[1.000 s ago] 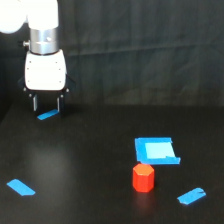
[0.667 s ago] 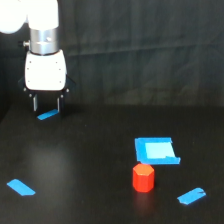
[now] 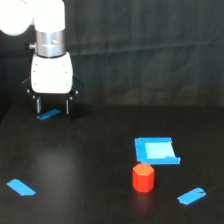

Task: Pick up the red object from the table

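The red object (image 3: 143, 178) is a small red-orange stubby prism standing upright on the black table (image 3: 90, 170), toward the exterior view's right and near the front. My gripper (image 3: 52, 108) hangs from the white arm at the back left, far from the red object. Its two dark fingers point down, set apart and empty, just above the table. A blue tape strip (image 3: 48, 115) lies under and behind the fingers.
A blue square tray (image 3: 155, 150) sits just behind the red object, nearly touching it. Blue tape strips lie at the front left (image 3: 21, 187) and the front right (image 3: 191, 196). A dark curtain hangs behind the table.
My gripper has shifted slightly toward the exterior view's right. The red object, the tray and the strips have not moved.
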Available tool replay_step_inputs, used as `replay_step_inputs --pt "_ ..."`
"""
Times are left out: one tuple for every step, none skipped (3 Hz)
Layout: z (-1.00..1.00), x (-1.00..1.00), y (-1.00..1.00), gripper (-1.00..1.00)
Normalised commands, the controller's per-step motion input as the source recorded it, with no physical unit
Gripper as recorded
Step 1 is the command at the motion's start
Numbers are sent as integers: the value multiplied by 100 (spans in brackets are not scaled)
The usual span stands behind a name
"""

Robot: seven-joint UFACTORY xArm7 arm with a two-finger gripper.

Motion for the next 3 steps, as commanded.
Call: replay_step_inputs --pt "-11 77 -65 97" --pt "-17 88 -83 100" --pt "-29 86 -81 100"
